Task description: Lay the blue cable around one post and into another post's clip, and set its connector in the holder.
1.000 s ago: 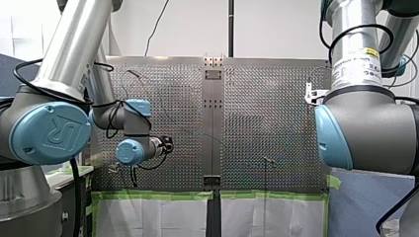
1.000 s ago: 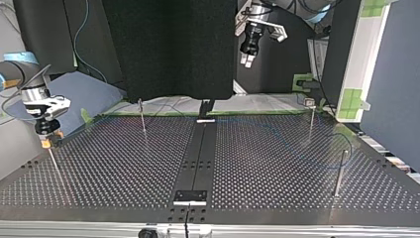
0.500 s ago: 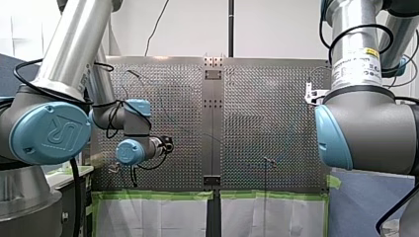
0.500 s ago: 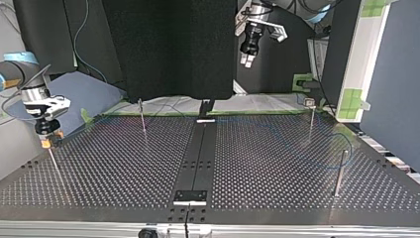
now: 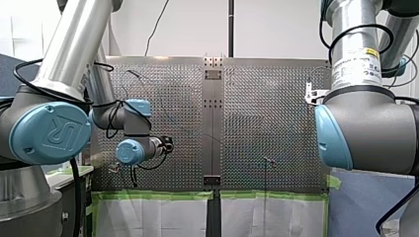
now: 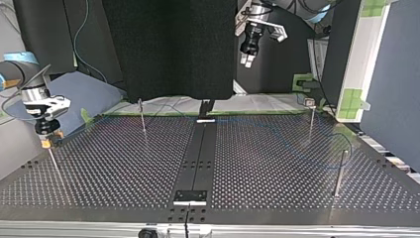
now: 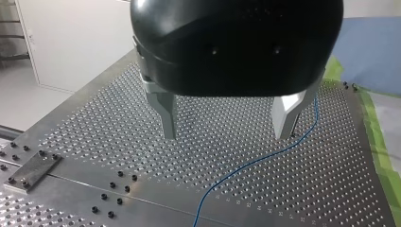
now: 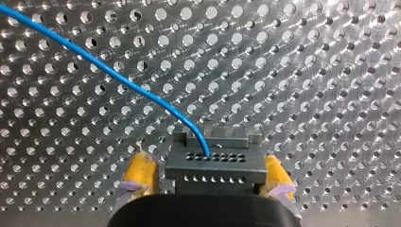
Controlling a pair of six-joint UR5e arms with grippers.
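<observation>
While R end effector [image 8: 206,161] stands open around connector [image 8: 213,169], L end effector [image 7: 226,134] wide open.

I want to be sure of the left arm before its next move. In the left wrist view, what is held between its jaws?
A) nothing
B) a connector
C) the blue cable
A: the left gripper has its jaws standing apart with only the table showing between them, while the cable lies flat on the table below.
</observation>
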